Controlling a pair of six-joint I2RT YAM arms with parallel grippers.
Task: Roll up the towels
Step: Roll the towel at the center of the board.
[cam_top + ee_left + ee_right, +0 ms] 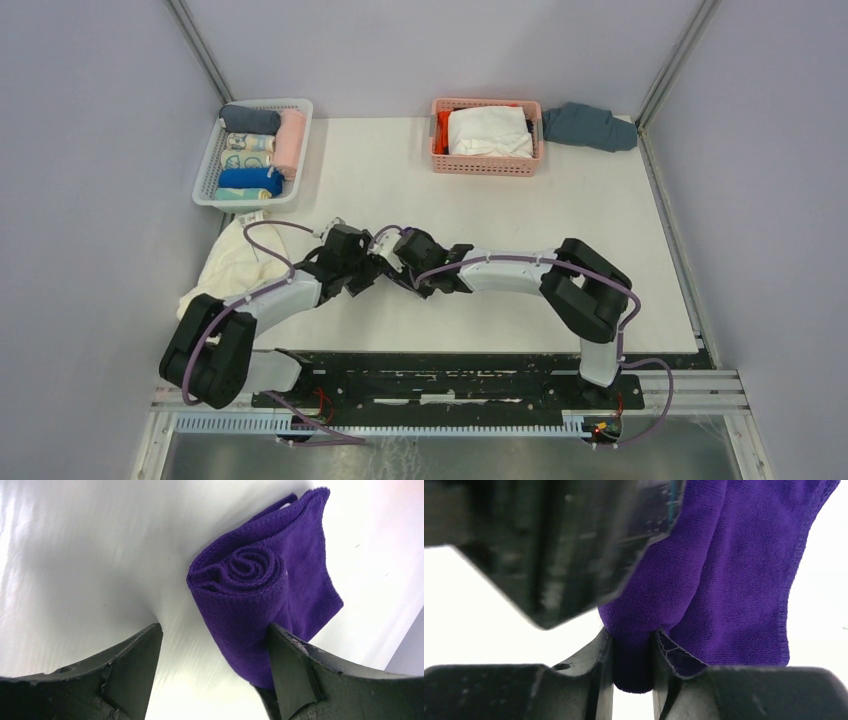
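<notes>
The purple towel (250,580) lies on the bench (500,220) near its front middle, where the two arms meet tip to tip. From above, the tools hide it.

The right tool (633,645) is nearly closed, pinching a bunched fold of purple cloth between its fingers. A flat flap hangs free just beside that grip.

The left tool (214,630) stands wide open and holds nothing. The partly rolled towel sits between its fingers, touching or almost touching the one on the right of the left wrist view and well apart from the other.

The roll's spiral end faces the left tool, so its long axis runs straight out from that tool, in line with its reach and not across it. An unrolled tail lies flat on the bench on the roll's far right side.

Both tools are at the towel. I judge the left is placed to close across the roll's width, provided it first centres on it. The tail suggests the rolling is unfinished.

The cream towel (235,265) lies crumpled and unrolled at the bench's left edge, beside the left arm, which is the nearer one.
</notes>
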